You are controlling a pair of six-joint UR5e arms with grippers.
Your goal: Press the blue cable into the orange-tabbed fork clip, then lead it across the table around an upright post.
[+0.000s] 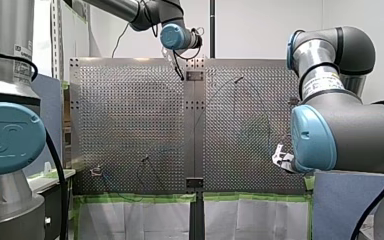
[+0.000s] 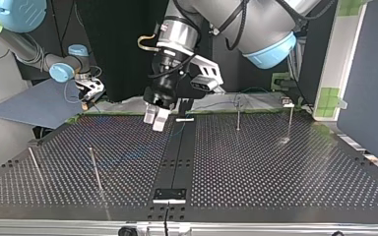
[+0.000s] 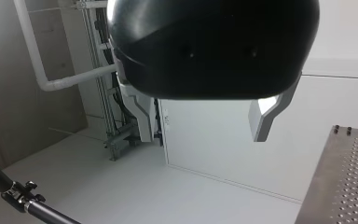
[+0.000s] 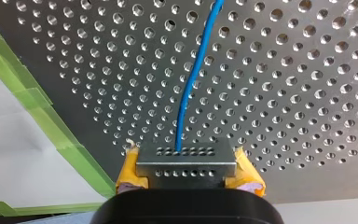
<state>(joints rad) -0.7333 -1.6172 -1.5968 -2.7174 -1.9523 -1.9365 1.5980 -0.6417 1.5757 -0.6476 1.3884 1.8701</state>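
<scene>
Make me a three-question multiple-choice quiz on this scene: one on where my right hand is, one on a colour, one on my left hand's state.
1. In the front view, my right hand is: A at the table's right edge; B over its centre strip; C at its left edge.
2. The tape along the table's edge is: A red; B green; C white.
3. My left hand is: A shut on a post; B shut on the cable; C open and empty.
Answers: 1 A, the front view shows it at the right edge. 2 B, the right wrist view shows green strips. 3 C, its fingers stand apart with nothing between them; the blue cable is in my right hand.
</scene>
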